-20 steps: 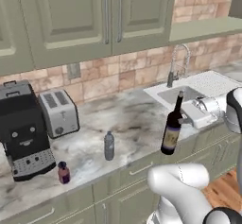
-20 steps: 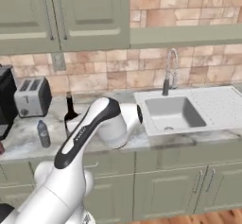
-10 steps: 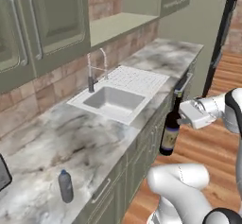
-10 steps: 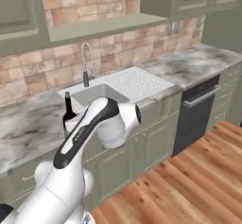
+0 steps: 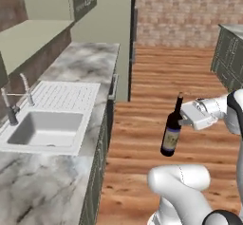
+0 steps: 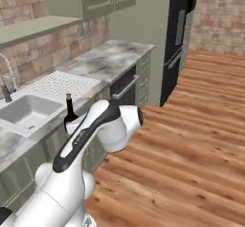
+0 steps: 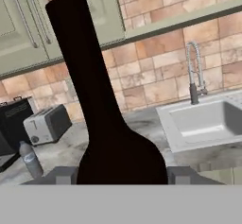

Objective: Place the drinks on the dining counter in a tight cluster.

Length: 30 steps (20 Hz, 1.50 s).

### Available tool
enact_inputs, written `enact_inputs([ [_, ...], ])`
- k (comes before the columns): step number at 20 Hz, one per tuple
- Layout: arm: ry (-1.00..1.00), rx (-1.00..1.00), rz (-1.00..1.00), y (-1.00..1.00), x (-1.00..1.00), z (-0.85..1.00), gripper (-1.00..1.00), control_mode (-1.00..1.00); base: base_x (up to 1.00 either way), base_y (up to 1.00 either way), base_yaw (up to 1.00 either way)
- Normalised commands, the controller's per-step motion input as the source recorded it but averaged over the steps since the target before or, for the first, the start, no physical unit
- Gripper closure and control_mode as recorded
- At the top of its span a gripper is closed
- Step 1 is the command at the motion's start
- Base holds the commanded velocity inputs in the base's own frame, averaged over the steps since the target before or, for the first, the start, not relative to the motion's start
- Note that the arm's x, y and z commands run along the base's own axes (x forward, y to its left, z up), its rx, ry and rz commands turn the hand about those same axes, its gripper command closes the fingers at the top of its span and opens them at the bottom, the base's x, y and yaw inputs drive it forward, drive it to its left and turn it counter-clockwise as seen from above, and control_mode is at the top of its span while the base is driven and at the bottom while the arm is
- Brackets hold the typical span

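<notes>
My gripper is shut on the tall dark wine bottle, holding it upright by the shoulder and neck above the wooden floor. In the right base view the bottle's neck sticks up behind my white arm. The hand view has the bottle right in front, between the two fingertips. A small clear water bottle stands on the narrow marble counter at that view's lower left. A green-fronted, pale-topped counter corner by the brick wall at far right looks like the dining counter.
The narrow marble counter with a sink and faucet runs along the left. A toaster and a black coffee machine stand near the water bottle. Open wooden floor spreads to the right, past a tall black fridge.
The whole picture has swung, so the base has turned away from the sink counter toward the open floor. The wine bottle stays in the gripper as before.
</notes>
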Motion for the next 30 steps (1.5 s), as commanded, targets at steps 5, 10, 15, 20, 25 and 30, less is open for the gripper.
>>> enact_inputs([
  [5,0.0,0.0,0.0,0.0,0.0,0.0,1.0,1.0,0.59,-0.15,-0.65],
  [10,0.0,0.0,0.0,0.0,0.0,0.0,1.0,1.0,0.92,0.0,-0.51],
  [15,0.0,0.0,0.0,0.0,0.0,0.0,1.0,1.0,1.0,0.03,-0.22],
  [20,0.0,0.0,0.0,0.0,0.0,0.0,1.0,1.0,1.0,-0.1,-0.17],
  [25,0.0,0.0,0.0,0.0,0.0,0.0,1.0,1.0,0.33,-0.58,-0.58],
  [30,0.0,0.0,0.0,0.0,0.0,0.0,1.0,1.0,0.11,-0.44,-0.7],
])
